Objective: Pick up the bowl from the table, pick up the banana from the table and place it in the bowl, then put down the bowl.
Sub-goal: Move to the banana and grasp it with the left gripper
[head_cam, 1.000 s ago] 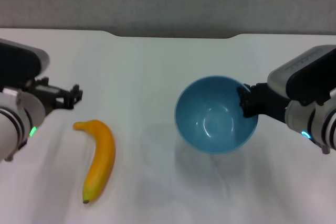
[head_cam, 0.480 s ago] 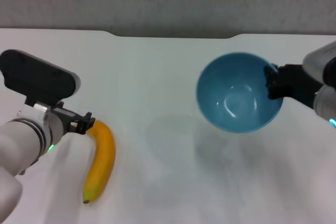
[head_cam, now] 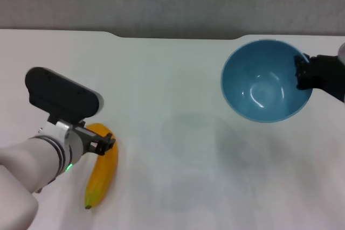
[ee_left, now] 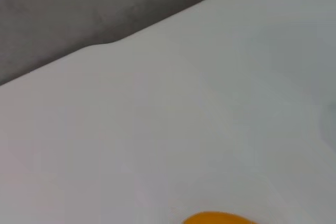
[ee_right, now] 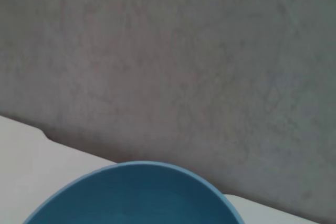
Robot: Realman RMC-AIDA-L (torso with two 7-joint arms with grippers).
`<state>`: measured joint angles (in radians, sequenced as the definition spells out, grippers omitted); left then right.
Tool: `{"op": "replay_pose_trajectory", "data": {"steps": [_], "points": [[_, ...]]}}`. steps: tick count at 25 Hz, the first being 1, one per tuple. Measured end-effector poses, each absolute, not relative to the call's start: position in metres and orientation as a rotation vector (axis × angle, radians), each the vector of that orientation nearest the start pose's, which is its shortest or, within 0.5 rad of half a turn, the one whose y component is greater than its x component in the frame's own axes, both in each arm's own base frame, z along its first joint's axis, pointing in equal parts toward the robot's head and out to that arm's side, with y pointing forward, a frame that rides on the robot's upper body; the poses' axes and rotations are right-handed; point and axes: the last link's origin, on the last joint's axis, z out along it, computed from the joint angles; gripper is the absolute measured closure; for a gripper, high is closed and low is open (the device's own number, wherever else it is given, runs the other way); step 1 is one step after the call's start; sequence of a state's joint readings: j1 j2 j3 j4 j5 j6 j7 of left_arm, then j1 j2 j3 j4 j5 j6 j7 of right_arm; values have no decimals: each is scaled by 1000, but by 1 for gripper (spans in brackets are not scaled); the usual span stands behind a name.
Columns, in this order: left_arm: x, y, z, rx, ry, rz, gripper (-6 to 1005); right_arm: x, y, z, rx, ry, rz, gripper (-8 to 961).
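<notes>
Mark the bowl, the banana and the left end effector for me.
bowl [head_cam: 261, 92]: head view, inner bottom.
banana [head_cam: 102, 176]: head view, middle of its body.
left end effector [head_cam: 106, 145]: head view, tips over the banana's stem end.

This looks like a lab or robot test bench rather than a home or kitchen. The table [head_cam: 178, 79] is a large plain white top (with a shallow notch cut in its far edge), set against a bare grey wall [ee_right: 173, 51] with a rough, even surface. Nothing domestic shows around it, only the white worktop and that blank backdrop.
</notes>
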<state>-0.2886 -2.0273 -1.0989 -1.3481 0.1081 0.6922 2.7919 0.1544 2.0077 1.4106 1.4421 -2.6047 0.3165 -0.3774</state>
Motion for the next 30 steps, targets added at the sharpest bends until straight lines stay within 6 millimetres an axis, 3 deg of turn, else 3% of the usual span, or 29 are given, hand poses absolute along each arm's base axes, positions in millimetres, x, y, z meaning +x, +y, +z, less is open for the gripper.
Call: {"op": "replay_pose_trajectory", "data": {"steps": [9, 19, 30], "points": [[-235, 345, -65, -2028, -830, 176, 298, 223, 370, 34, -1913, 614, 275, 911], [-218, 339, -62, -2029, -943, -54, 297, 225, 369, 34, -1909, 617, 273, 909], [-232, 342, -68, -1981, -1043, -130, 296, 225, 369, 33, -1905, 610, 281, 908]]}}
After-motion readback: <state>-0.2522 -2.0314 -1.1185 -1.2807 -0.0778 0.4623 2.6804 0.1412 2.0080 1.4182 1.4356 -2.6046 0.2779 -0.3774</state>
